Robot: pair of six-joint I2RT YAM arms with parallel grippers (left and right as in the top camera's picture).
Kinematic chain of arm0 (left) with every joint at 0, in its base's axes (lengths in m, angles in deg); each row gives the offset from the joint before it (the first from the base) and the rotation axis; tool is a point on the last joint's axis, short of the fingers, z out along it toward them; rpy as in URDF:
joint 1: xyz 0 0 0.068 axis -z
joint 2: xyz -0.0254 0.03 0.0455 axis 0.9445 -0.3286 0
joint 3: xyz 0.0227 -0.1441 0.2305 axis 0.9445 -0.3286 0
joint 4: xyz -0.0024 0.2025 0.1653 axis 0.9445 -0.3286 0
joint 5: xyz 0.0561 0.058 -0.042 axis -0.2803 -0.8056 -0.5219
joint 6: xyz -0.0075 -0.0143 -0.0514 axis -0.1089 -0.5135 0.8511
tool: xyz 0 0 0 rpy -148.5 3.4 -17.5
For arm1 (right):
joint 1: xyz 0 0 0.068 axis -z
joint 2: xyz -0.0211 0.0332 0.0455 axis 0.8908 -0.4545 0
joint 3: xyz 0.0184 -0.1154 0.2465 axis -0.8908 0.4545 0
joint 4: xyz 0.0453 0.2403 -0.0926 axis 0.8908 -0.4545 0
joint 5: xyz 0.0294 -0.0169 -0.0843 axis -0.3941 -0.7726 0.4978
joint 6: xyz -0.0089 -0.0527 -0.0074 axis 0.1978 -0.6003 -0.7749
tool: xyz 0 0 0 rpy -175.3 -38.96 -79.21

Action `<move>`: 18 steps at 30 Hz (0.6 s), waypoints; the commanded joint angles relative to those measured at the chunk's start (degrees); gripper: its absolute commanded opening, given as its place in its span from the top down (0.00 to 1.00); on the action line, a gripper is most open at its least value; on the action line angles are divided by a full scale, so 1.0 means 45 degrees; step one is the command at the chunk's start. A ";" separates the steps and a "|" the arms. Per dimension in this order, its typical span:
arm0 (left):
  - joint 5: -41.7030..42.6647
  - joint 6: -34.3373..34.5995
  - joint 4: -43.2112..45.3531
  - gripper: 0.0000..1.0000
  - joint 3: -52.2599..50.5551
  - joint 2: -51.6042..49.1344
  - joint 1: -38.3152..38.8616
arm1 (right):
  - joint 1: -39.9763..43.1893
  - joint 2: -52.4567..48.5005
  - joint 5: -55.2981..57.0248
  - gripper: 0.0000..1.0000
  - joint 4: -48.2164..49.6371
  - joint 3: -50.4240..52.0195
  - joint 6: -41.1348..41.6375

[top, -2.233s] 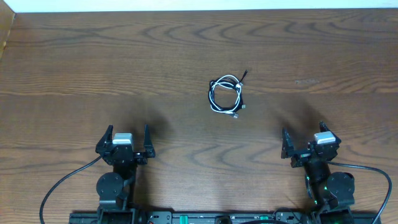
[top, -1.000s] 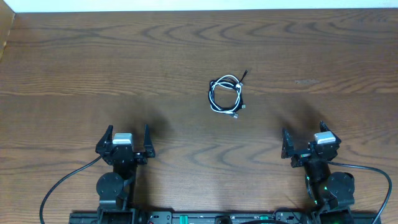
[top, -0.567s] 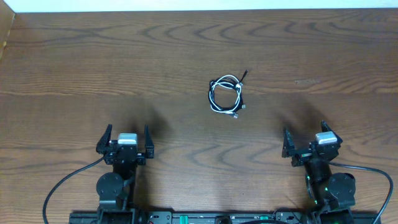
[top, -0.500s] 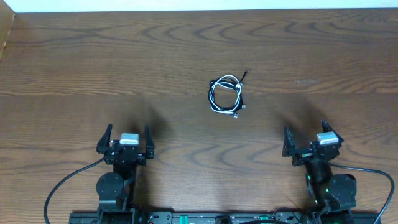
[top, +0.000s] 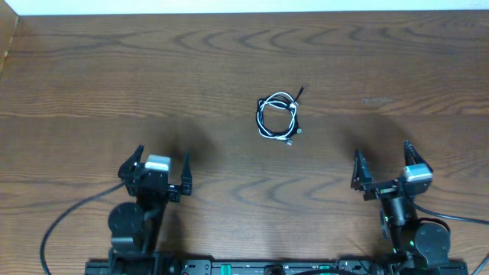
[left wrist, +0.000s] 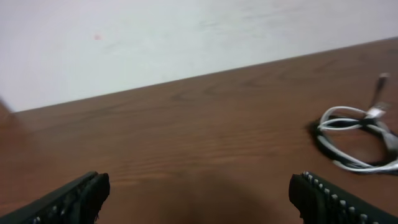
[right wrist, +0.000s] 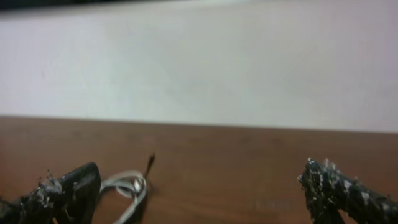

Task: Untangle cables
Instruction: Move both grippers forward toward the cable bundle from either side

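As I logged it: white and black cables (top: pixel 277 118), one tangled coil, lay just right of the tabletop's (top: pixel 114 76) centre. Near its front edge, left gripper (top: pixel 162 160) and right gripper (top: pixel 382 153) stood wide, empty, well apart from the coil.

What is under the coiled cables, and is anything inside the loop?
The cables lie straight on the wooden table; bare wood shows inside the loop. Where the white and black cords overlap, which one runs underneath is too small to tell.
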 commanded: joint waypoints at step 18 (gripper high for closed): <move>0.3745 0.0651 -0.3011 0.02 0.9296 -1.0020 0.1234 | -0.0078 -0.5814 -0.0078 0.01 -0.4211 -0.6785 0.0578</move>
